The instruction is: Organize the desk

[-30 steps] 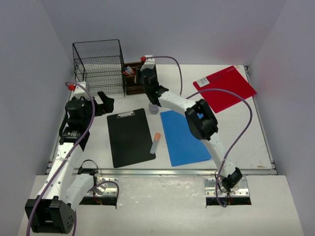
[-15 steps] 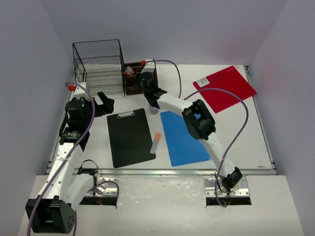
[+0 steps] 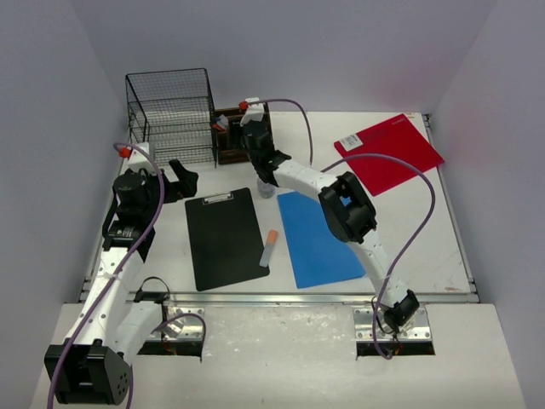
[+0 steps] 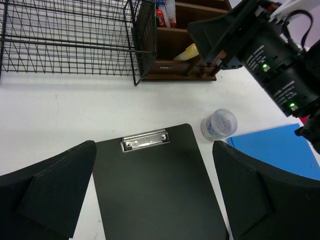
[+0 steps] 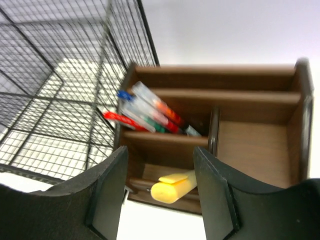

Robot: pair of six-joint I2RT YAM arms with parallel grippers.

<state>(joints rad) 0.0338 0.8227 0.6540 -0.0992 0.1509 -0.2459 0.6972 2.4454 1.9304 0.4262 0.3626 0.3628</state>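
The white desk (image 3: 409,230) holds a black clipboard (image 3: 226,237), a blue folder (image 3: 318,239), a red folder (image 3: 389,152), an orange-capped marker (image 3: 270,247) and a small clear jar (image 3: 266,189). My right gripper (image 3: 253,146) hangs over the brown wooden organizer (image 3: 228,146). In the right wrist view it (image 5: 160,155) is open around a yellow highlighter (image 5: 172,189) that lies in the organizer's (image 5: 255,145) front slot. The highlighter is close to the right finger and apart from the left one. My left gripper (image 3: 183,179) is open and empty, with the clipboard's (image 4: 160,190) clip end below it (image 4: 154,145).
A black wire basket (image 3: 170,115) stands at the back left, against the organizer. Several pens (image 5: 150,112) lean in the organizer's rear slot. The jar (image 4: 219,124) sits between the clipboard and the blue folder (image 4: 280,145). The marker lies at the clipboard's right edge.
My right gripper has shifted slightly over the organizer, down and back up. The left arm has not moved.
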